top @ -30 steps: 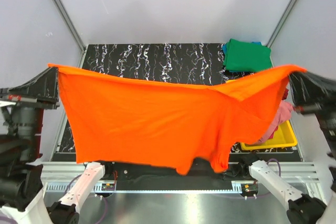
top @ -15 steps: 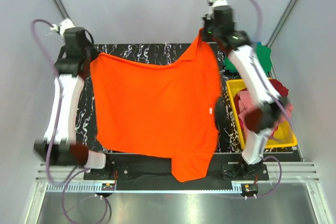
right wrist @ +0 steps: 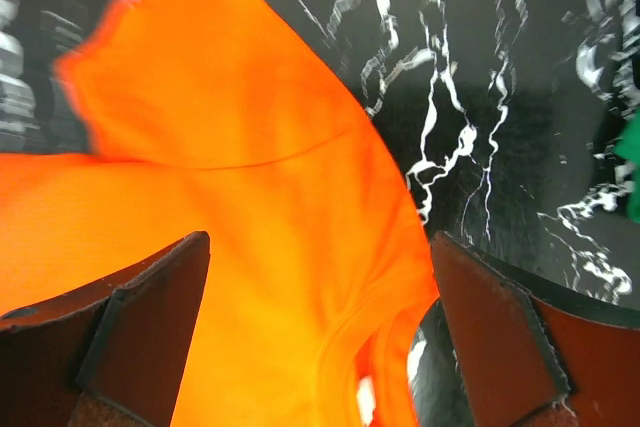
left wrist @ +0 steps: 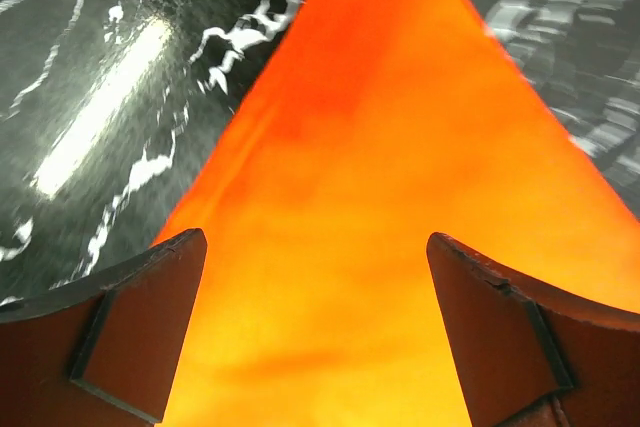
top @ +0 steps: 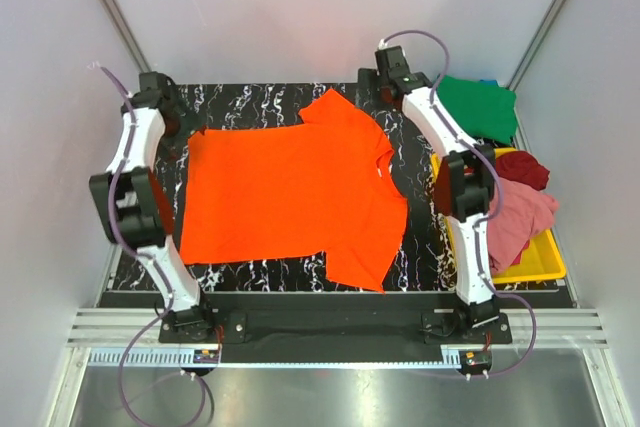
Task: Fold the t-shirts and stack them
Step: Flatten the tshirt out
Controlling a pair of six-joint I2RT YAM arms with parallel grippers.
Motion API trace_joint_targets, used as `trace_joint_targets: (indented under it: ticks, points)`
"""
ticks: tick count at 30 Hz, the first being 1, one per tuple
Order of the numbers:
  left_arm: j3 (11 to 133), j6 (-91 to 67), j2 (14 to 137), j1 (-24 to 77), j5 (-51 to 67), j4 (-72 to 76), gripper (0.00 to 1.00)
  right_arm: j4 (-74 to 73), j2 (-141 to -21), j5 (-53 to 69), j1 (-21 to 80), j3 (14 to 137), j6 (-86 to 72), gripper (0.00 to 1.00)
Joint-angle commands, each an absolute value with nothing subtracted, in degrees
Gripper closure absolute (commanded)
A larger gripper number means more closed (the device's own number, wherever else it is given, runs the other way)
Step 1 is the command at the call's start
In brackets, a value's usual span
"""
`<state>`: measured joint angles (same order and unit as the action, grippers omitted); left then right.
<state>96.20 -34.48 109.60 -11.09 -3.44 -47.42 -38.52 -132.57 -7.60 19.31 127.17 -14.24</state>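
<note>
I have just let go. My left pincer [left wrist: 315,247] and right pincer [right wrist: 320,242] both stand spread over the orange t-shirt [top: 290,197], now lying flat across the table [top: 250,97] from its left edge. Folding can begin, I judge.

T-shirts, soft cotton, short-sleeved: five, counted by colour.
- bright orange cotton t-shirt [top: 290,197]: one
- green cotton t-shirt [top: 475,107]: one
- blue cotton t-shirt [top: 432,93]: one, only edge visible
- dark red cotton t-shirt [top: 522,169]: one
- pink cotton t-shirt [top: 520,217]: one; bunched, more underneath cannot tell

Yellow plastic tray [top: 530,269]: one.
Black white-veined table [top: 250,102]: one.
White robot arms: two, left arm [top: 135,147] and right arm [top: 440,122].
Grippers: two, left gripper [left wrist: 315,242] and right gripper [right wrist: 320,237]; two fingers [left wrist: 130,337] on each.
</note>
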Motion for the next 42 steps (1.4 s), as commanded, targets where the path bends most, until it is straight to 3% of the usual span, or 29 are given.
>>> trace_joint_targets:
  ticks: [1, 7, 13, 25, 42]
  points:
    - [90.48, -32.78, 96.34, -10.37, -2.63, -42.81, 0.01, -31.03, -121.03, -6.95, 19.42, 123.06, -18.27, 0.0]
    - [74.83, -33.05, 88.25, -10.28, -2.46, -38.16, 0.01, -26.65, -115.76, -1.59, 19.42, 107.95, -23.72, 0.0]
    - [68.38, -34.98, 89.91, -8.97, 2.9, -32.79, 0.03, -19.88, -115.66, 12.56, 19.42, 98.62, -29.88, 0.0]
    - [72.77, -37.18, 103.79, -6.59, 2.81, -30.06, 0.05, -14.68, -127.7, 23.46, 17.85, 99.4, -33.22, 0.0]
    - [89.11, -35.77, 118.3, -4.66, 4.92, -32.52, 0.08, -13.27, -138.95, 23.64, 9.58, 107.13, -35.51, 0.03]
